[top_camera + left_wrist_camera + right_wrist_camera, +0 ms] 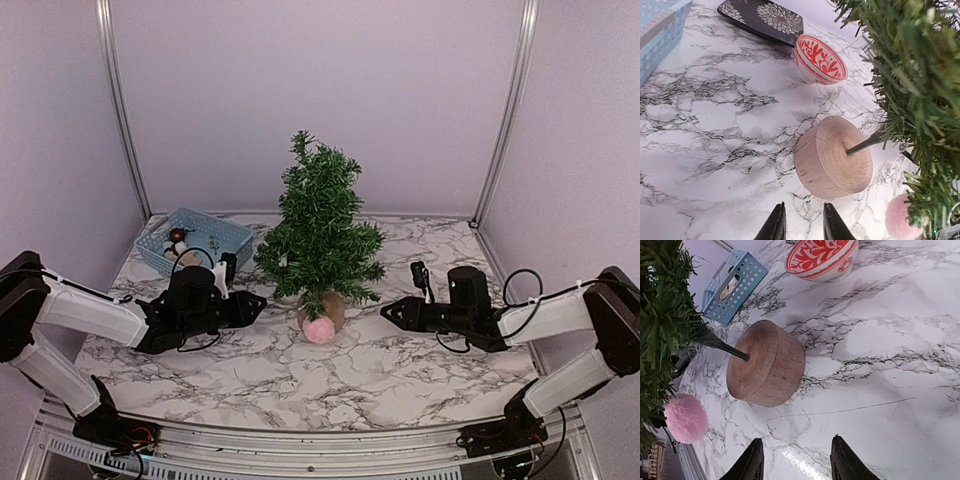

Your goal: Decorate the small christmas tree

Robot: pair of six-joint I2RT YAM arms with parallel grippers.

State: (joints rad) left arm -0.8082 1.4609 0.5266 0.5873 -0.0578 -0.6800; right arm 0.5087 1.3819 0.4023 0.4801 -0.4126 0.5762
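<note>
The small christmas tree (318, 215) stands upright mid-table on its round tan stump (330, 306). A pink pom-pom (319, 331) sits at the front of the stump, under the lowest branches; I cannot tell if it hangs or rests. My left gripper (260, 306) is low over the table just left of the stump (834, 157), jaws narrowly apart with nothing between them (801, 220). My right gripper (388, 312) is low on the stump's (765, 364) right side, jaws wider apart and empty (796, 460). Neither gripper touches the tree.
A blue perforated basket (195, 240) with small ornaments stands at the back left. Behind the tree, the wrist views show a red-patterned bowl (820, 59) and a dark flowered plate (762, 15). Purple walls enclose the table.
</note>
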